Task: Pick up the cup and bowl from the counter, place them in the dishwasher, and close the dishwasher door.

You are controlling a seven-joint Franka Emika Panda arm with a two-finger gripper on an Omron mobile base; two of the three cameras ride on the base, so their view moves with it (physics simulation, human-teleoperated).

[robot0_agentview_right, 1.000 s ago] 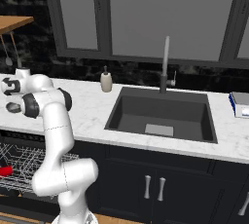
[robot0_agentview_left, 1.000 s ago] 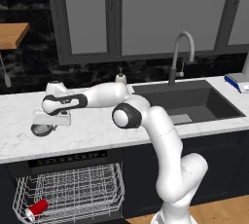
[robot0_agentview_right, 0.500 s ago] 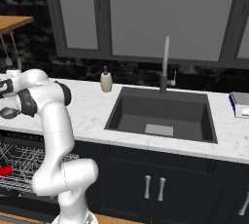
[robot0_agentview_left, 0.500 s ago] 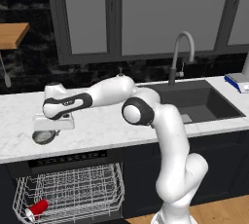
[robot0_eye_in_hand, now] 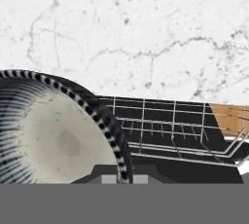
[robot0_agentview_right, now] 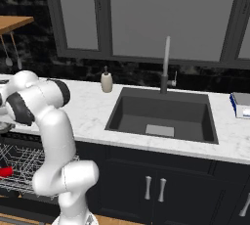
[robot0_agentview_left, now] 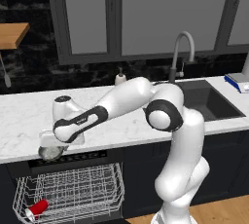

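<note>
The grey bowl hangs at the front edge of the white marble counter, above the pulled-out white wire rack of the open dishwasher. My gripper is shut on the bowl's rim. In the hand view the bowl, with its pale speckled inside, is at the lower left, and its rim runs down between my gripper tips. The red cup lies on its side at the rack's front left corner, and in the right base view this cup sits at the left edge. The dishwasher door is folded down open, partly in view below the rack.
A beige soap dispenser stands at the back of the counter. The dark sink and its faucet are to the right. A wooden shelf hangs at upper left. Dark cabinets run below the counter.
My gripper has carried the bowl forward and down, from over the counter to its front edge above the rack. The arm has lowered and reached forward.
</note>
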